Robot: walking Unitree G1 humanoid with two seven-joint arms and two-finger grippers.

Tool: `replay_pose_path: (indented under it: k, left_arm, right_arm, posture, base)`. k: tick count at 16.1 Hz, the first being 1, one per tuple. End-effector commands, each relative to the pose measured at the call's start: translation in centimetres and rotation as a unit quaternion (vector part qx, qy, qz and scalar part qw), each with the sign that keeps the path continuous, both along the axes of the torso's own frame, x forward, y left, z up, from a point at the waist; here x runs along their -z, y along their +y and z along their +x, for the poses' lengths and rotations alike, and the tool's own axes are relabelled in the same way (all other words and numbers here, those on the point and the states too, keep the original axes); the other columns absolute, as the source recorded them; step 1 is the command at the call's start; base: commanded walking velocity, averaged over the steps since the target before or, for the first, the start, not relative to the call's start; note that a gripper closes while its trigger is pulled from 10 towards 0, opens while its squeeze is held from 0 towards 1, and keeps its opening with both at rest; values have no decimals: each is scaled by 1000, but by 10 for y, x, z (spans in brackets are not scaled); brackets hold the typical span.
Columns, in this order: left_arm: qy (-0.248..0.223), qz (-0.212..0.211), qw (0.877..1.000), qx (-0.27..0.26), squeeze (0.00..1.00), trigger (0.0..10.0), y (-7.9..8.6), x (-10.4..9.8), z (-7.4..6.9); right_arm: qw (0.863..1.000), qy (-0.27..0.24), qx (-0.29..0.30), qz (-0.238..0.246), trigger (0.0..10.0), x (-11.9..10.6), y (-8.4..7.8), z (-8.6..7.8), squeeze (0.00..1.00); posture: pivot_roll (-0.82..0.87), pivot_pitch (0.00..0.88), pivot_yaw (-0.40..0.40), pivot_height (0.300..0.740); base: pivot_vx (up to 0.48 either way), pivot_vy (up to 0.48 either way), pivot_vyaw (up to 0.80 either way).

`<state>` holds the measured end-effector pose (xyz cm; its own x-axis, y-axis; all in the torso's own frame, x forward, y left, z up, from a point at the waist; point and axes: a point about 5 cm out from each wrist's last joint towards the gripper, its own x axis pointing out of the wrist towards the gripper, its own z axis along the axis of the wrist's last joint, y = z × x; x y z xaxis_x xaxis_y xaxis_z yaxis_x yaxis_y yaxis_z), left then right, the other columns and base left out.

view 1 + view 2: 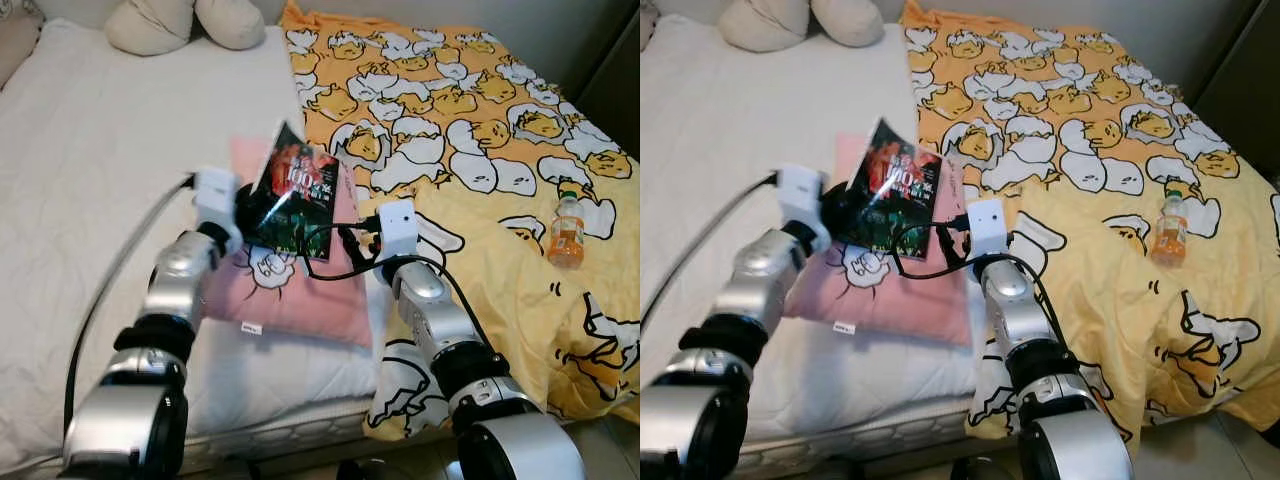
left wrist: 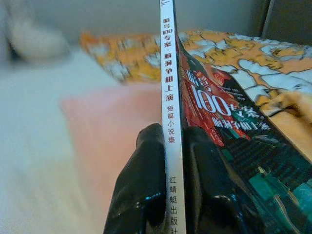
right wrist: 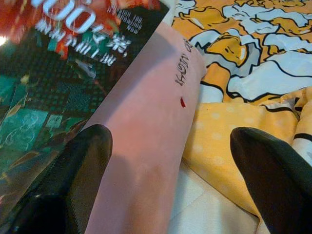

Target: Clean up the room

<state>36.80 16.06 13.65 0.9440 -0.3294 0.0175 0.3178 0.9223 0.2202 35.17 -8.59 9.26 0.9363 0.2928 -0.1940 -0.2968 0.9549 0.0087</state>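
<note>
The robot stands at the foot of a bed with a white quilted mattress cover (image 1: 90, 160), both silver arms reaching out over it. The left gripper (image 2: 168, 161) is clamped on the spine of a thin paperback book with a glossy red, black and teal cover and white Chinese lettering (image 1: 293, 200); in the left wrist view one black finger (image 2: 141, 190) presses each side of the white spine. The book is raised at its spine, tilted with one corner pointing up, and its other side rests on a flat pink pillow with a cartoon print (image 1: 300, 295) that lies on the white cover near the bed's front edge.

The right gripper (image 3: 170, 170) hovers just beside the book's lower edge, above the pink pillow, with its two fingers spread wide apart and nothing between them.

A yellow-orange blanket printed with white and yellow egg characters (image 1: 470, 110) covers the right half of the bed and hangs over the front edge. On it, well apart from the grippers, lies a small plastic bottle of orange drink with a green cap (image 1: 566, 230). Two cream cushions (image 1: 185, 22) sit at the far end of the bed
</note>
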Motion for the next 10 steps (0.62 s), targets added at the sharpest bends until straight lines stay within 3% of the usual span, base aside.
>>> replay_pose_path:
  k: [1,3,4,7,10]
  left_arm:
    - [-84,38,996,-8,0,0,-4,-26,2]
    - [-110,49,992,-37,0,0,0,-30,1]
    - [-130,79,987,-55,0,0,4,-33,1]
    - [-204,176,960,-80,0,0,7,-41,-3]
    - [-257,240,933,-73,0,0,1,-41,-9]
  right_arm:
    - [1000,7,6,-4,10000,2,-5,-1,0]
    - [1000,8,8,-3,10000,3,-6,-1,0]
    - [1000,8,8,-1,10000,3,-6,-1,0]
    - [1000,11,10,0,10000,4,-8,-2,0]
    - [1000,12,10,0,10000,4,-8,-2,0]
  posture:
    - [5,44,-64,732]
    - [4,44,-63,732]
    - [4,44,-63,732]
    - [4,44,-63,732]
    - [5,37,-64,732]
  base:
    - [0,0,0]
    - [0,0,0]
    - [0,0,0]
    - [0,0,0]
    - [0,0,0]
